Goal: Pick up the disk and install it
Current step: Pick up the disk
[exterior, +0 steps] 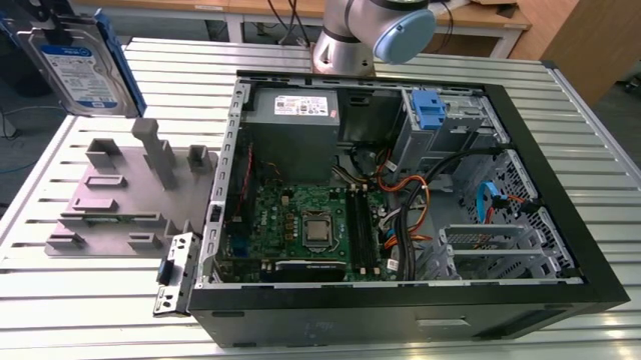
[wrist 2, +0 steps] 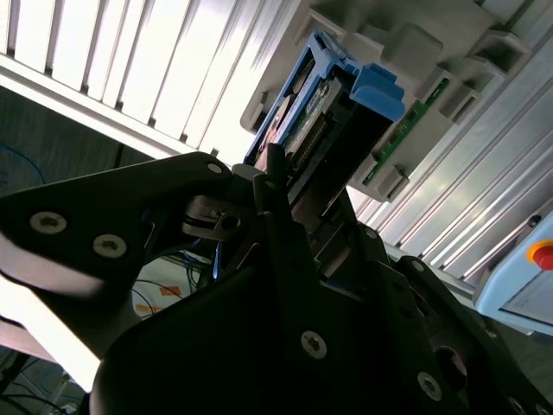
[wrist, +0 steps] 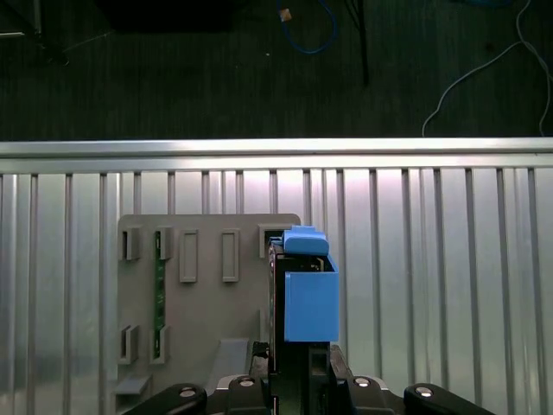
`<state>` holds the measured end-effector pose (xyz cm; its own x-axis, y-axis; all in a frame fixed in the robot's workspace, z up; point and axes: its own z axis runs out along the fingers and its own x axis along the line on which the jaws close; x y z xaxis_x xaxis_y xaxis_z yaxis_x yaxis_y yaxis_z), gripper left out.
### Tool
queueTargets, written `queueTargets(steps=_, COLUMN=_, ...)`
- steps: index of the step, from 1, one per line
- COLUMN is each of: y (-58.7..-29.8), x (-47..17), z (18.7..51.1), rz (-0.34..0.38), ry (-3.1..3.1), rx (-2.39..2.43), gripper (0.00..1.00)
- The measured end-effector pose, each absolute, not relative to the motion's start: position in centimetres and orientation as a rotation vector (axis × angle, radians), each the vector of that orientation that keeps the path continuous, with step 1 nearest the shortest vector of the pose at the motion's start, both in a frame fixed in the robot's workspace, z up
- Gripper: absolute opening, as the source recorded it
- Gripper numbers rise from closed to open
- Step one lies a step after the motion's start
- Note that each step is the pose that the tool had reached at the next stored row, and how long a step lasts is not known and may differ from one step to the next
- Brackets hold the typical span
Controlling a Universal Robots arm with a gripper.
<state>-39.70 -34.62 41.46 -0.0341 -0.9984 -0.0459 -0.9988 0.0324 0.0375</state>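
Gripping the disk (wrist: 309, 303) edge-on: claw (wrist: 298, 373), closed tight on it, raised above the grey fixture (wrist: 207, 303). Exterior view adds the disk's labelled face (exterior: 78, 64); open computer case (exterior: 401, 319) beside the fixture, on the tabletop (exterior: 601, 150).

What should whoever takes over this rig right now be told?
Gripper: shut on the disk, which it holds on edge in the air.
Disk: apart from the grey fixture below it, at the exterior view's left, beside the open computer case.
Done: the disk is picked up.
Left: the disk is not yet installed in the case.
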Motion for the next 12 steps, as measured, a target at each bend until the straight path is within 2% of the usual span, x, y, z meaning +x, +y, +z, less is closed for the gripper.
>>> queueTargets(steps=12, y=-34.62, x=-39.70, z=41.72, rz=0.092, ry=2.252, rx=-2.178, gripper=0.35)
